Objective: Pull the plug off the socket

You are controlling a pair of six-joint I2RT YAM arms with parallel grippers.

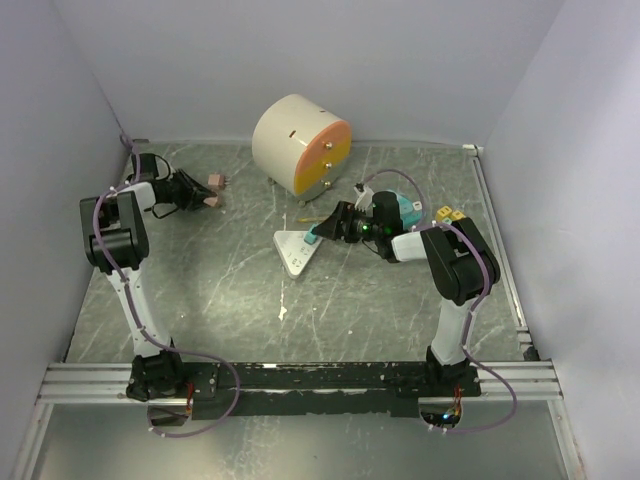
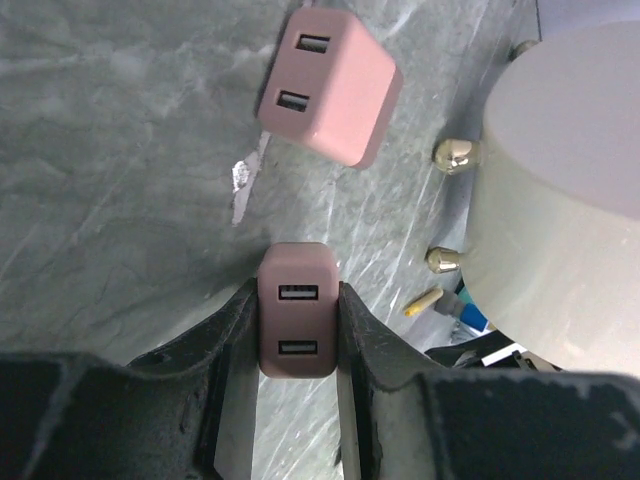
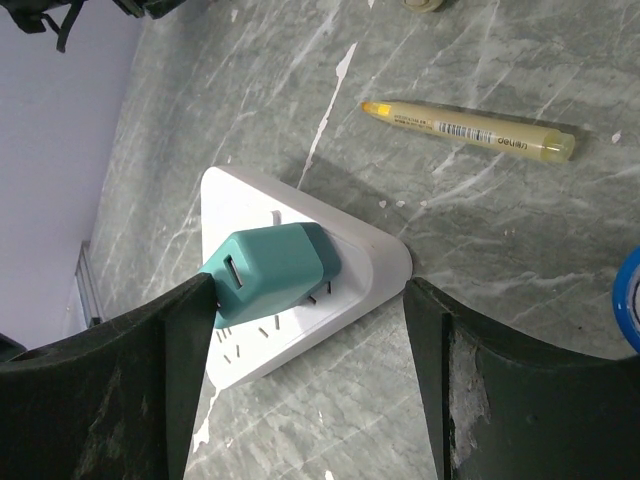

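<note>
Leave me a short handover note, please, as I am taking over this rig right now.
The left gripper is shut on a pink plug, off at the far left. A second pink plug lies loose on the table just beyond it.
The right gripper is open, with one finger on either side of the teal plug, not clamped.
The teal plug is seated in the socket.
Done: the right arm is lined up.
Left: close on the teal plug and pull it out. The socket may need holding down.
</note>
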